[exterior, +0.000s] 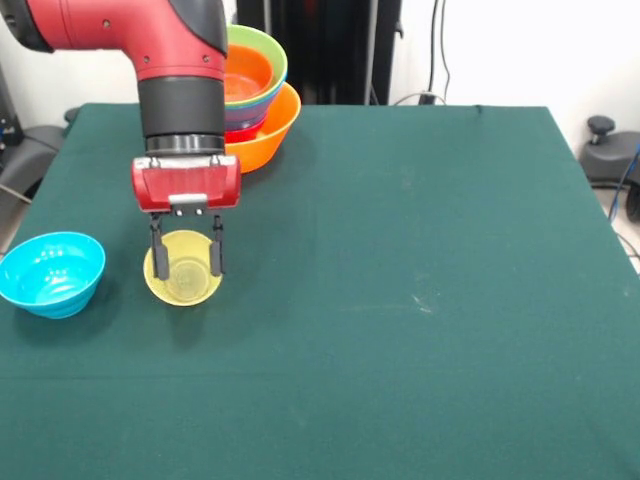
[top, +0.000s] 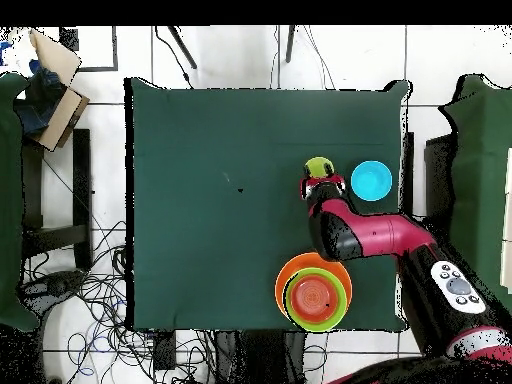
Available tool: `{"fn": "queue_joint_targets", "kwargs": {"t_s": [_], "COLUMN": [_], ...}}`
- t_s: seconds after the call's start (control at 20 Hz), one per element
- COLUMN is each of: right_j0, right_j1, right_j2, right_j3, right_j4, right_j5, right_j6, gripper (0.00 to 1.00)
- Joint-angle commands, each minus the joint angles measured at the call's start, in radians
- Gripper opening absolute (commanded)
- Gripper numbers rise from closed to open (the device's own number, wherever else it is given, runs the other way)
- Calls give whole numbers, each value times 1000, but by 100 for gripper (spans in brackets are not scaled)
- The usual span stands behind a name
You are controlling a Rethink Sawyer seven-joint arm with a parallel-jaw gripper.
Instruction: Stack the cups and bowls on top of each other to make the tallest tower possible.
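Note:
The pale-yellow cup (exterior: 183, 268) is tilted, its mouth towards the front camera, left of centre in the front view; it also shows in the overhead view (top: 319, 165). My gripper (exterior: 187, 270) slants down over it, open, with one finger at each side of the rim. I cannot tell whether the fingers touch the cup. The tower (exterior: 262, 95) stands at the back, left of centre: a large light-orange bowl (exterior: 278, 135) holds smaller bowls, with a lime green bowl (exterior: 262, 48) and a red-orange one (exterior: 245, 72) on top. A cyan bowl (exterior: 52, 272) sits alone to the left of the cup.
The red arm (top: 375, 238) crosses the table's right side in the overhead view, between the tower (top: 313, 293) and the cyan bowl (top: 371, 180). The table's left edge is close to the cyan bowl in the front view.

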Motion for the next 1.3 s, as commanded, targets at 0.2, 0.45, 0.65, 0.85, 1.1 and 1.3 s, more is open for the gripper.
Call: {"fn": "queue_joint_targets", "kwargs": {"t_s": [0.2,0.45,0.65,0.85,1.1,1.3], "right_j0": [-53,-78,-68,-63,-64,-27], "right_j1": [-100,-138,-131,-127,-124,-164], "right_j2": [54,97,94,90,92,53], "right_j3": [119,145,131,125,124,150], "right_j4": [3,20,8,1,1,9], "right_j5": [259,313,311,305,306,292], "right_j6": [-47,-62,-46,-34,-33,12], "gripper": [100,100,100,100,100,100]}}
